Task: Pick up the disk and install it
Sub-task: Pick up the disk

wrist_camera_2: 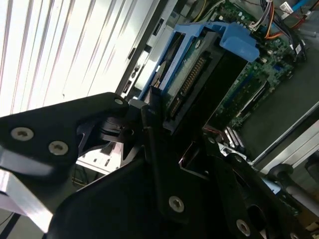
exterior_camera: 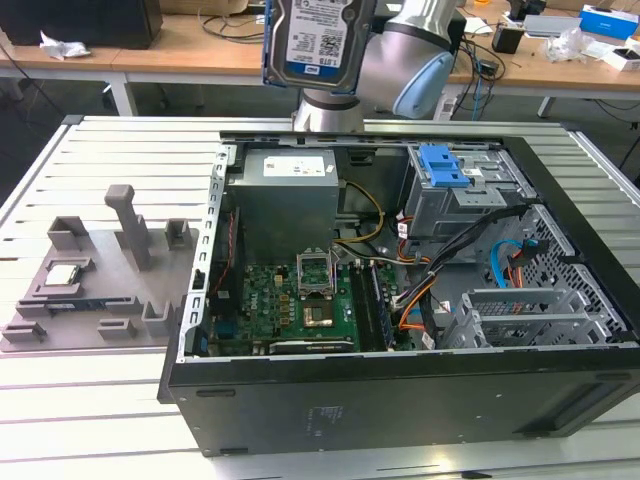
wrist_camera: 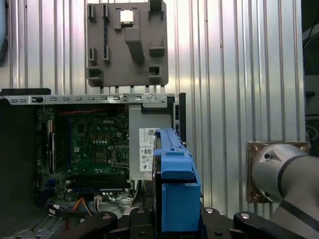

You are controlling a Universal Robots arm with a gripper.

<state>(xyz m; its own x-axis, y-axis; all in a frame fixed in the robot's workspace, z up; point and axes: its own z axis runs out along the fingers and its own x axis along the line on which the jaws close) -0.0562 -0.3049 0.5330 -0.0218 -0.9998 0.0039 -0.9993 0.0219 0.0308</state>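
Pinching the disk (exterior_camera: 318, 40) by its blue frame between the 2 jaws of the gripper (wrist_camera: 172, 215), high over the open computer case (exterior_camera: 400, 400) beneath them; seemingly a thin edge hold, so could twist loose and drop onto the circuit board (exterior_camera: 290, 295) if jolted.

You can read little here: the label (exterior_camera: 324, 28) on the disk (exterior_camera: 300, 45), above the computer case (exterior_camera: 400, 400), is mostly illegibly small, like the white sticker (exterior_camera: 289, 164) on the power supply (exterior_camera: 285, 210) inside it.
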